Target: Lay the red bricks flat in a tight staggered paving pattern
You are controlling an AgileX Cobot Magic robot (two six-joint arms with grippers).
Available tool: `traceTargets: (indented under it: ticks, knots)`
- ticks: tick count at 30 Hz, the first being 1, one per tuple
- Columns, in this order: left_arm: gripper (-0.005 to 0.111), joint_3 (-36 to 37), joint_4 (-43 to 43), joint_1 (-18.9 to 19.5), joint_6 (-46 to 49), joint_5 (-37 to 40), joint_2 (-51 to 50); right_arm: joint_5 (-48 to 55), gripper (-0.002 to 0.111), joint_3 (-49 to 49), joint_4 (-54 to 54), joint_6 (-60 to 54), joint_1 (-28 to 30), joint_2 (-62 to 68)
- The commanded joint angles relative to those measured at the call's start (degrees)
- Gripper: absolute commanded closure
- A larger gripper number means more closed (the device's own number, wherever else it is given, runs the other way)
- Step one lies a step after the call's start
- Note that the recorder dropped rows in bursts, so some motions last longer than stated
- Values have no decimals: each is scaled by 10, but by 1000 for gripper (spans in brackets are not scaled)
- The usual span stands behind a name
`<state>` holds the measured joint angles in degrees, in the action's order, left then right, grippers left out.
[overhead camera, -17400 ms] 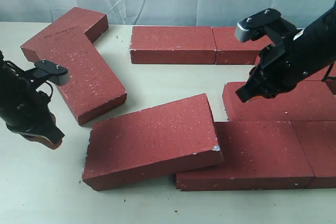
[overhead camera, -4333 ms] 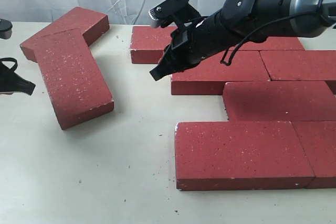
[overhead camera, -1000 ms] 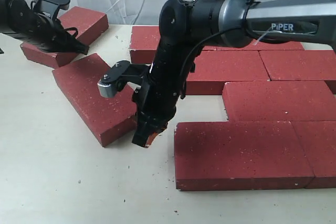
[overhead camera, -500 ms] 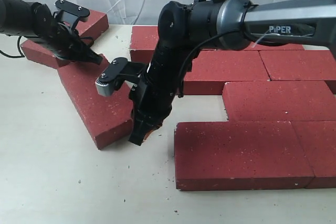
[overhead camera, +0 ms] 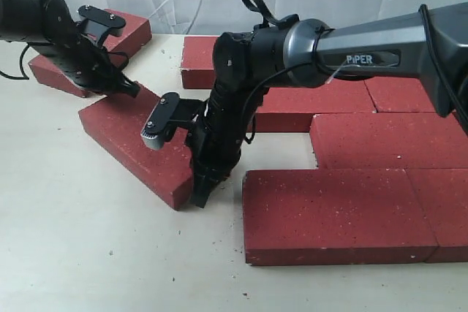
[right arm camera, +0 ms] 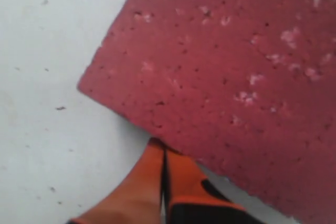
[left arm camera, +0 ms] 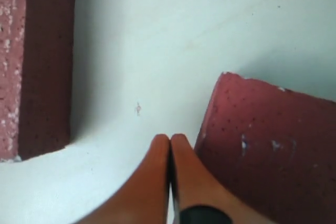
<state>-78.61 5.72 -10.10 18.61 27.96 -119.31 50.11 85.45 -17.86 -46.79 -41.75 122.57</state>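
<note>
Two pincers, one loose brick, one paved patch and one outlying brick, all on a pale desk [overhead camera: 66, 253] flecked with dark grit.

1. Loose brick [overhead camera: 131, 137]: dark red and pale-speckled. It lies on its broad face, askew, with its length running from the back left toward the front centre. Its near corner is close to the paved patch, with a strip of bare desk between them.

2. Paved bricks [overhead camera: 340, 213]: flat and set edge to edge in offset rows. They cover the right half of the desk out to the right edge of the exterior view.

3. Back-left brick [overhead camera: 131, 28]: flat, and partly hidden behind the left arm.

4. Left pincer [overhead camera: 129, 89]: closed, holding nothing, with its tip at the far end of the loose brick. In the left wrist view its orange fingers [left arm camera: 152, 182] are pressed together just beside a corner of that brick.

5. Right pincer [overhead camera: 199, 196]: closed, holding nothing. Its arm reaches across the middle and points steeply down at the loose brick's near corner. In the right wrist view its fingers [right arm camera: 147, 182] are pressed together, with their tips against the brick's edge.
</note>
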Motion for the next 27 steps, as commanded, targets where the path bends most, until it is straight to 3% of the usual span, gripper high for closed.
traceTargets:
  ticks: [1, 13, 19, 27]
  knots:
    - [107, 4, -4, -3, 0, 88, 1, -30, 109, -3, 91, 76, 1, -1]
    - [107, 53, -3, -3, -1, 178, 49, -31, 109, -3, 141, 117, 30, -1]
    - [107, 100, -7, -3, -1, 138, 87, -27, 109, -3, 146, 125, 46, -1]
    - [107, 108, -17, -3, -1, 124, 107, 29, 109, -3, 132, 125, 46, -23]
